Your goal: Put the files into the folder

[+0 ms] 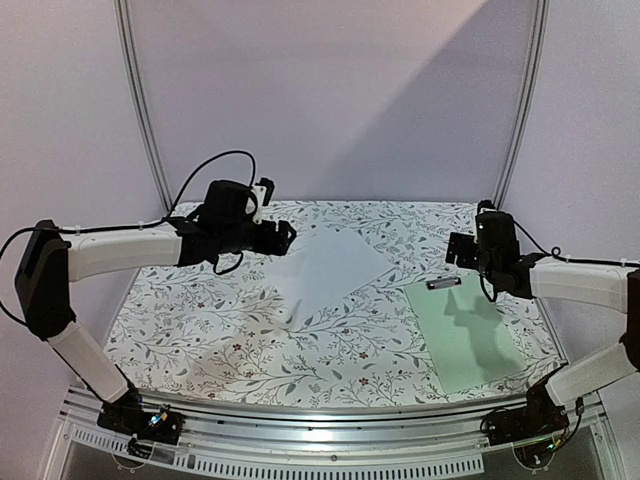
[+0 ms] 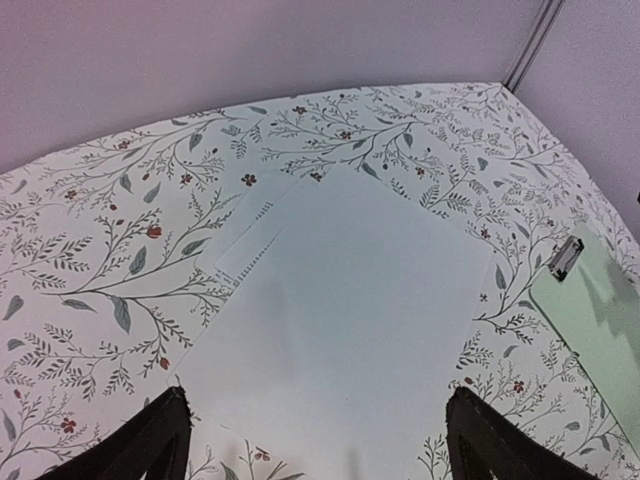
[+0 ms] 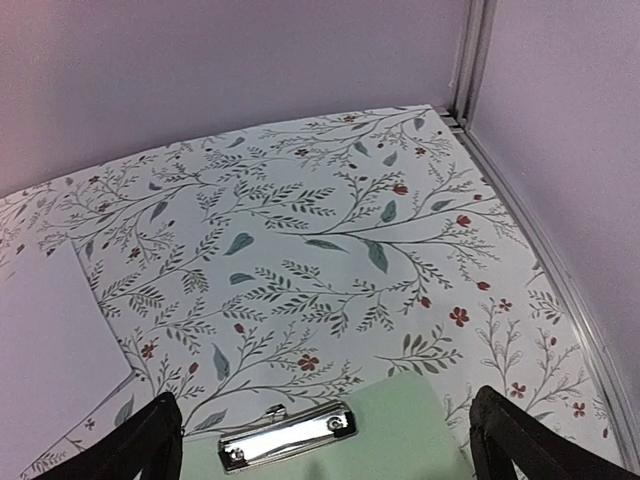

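Note:
The files [image 1: 335,268] are white sheets lying flat mid-table, blank side up; a lower sheet's printed edge peeks out in the left wrist view [image 2: 345,300]. The folder [image 1: 465,335] is a pale green board at the right with a metal clip [image 1: 443,283] at its far edge. My left gripper [image 1: 285,236] is open and empty, held above the files' left side. My right gripper [image 1: 463,250] is open and empty, above the folder's clip end; the clip [image 3: 288,437] and board [image 3: 400,440] lie between its fingers [image 3: 520,448] in the right wrist view.
The table has a floral cloth [image 1: 230,340]. Purple walls with metal uprights [image 1: 520,110] close the back and sides. A metal rail [image 1: 330,430] runs along the near edge. The files' corner shows in the right wrist view [image 3: 45,340].

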Motion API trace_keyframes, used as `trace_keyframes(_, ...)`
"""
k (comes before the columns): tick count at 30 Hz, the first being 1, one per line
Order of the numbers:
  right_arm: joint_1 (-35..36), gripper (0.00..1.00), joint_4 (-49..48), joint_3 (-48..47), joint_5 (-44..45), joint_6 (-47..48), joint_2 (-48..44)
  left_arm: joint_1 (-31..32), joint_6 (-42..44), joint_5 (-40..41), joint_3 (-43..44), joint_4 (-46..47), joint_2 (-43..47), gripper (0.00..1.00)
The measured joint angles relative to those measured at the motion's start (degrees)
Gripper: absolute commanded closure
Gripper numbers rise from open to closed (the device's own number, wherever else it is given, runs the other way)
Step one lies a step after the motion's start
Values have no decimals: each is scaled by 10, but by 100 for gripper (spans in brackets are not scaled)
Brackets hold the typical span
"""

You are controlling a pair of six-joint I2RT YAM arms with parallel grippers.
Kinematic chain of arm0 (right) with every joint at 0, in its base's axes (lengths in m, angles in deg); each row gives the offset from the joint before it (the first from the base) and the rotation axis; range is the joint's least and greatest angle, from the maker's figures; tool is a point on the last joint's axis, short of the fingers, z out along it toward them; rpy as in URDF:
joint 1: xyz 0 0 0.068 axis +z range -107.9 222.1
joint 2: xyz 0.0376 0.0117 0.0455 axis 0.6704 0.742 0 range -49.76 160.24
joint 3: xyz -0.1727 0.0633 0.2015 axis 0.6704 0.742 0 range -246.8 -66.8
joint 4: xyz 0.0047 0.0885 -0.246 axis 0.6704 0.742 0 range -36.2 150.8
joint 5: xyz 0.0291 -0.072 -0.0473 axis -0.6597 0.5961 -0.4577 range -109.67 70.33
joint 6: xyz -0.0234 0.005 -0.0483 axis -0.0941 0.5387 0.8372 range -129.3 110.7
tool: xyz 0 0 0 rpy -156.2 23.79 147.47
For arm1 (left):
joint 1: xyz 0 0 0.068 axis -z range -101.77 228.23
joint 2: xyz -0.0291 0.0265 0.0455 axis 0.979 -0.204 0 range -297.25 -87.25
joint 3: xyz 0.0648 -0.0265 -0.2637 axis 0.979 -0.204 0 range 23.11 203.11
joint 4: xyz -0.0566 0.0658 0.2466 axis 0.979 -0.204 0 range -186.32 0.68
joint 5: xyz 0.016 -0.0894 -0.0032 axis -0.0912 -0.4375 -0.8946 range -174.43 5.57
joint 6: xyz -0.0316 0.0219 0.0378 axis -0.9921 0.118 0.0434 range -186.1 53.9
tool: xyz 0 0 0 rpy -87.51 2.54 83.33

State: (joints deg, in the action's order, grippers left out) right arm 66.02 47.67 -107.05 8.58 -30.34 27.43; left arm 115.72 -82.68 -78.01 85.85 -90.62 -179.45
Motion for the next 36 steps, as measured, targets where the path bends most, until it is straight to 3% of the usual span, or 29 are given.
trace_keyframes(5, -4, 1, 28, 0, 50, -6, 0, 1, 0, -7, 0, -3, -2, 13)
trace_keyframes(13, -62, 5, 71, -4, -10, -7, 9, 23, 12, -35, 17, -11, -18, 18)
trace_keyframes(17, -102, 5, 99, -44, -54, -35, 66, 39, 25, -45, 41, -31, -44, 23)
trace_keyframes(25, -109, 20, 116, -143, -136, -59, 209, 56, 41, -45, 52, -68, -63, 26)
trace_keyframes(36, -107, 27, 97, -151, -231, -71, 282, 59, 45, -44, 64, -80, -64, 26)
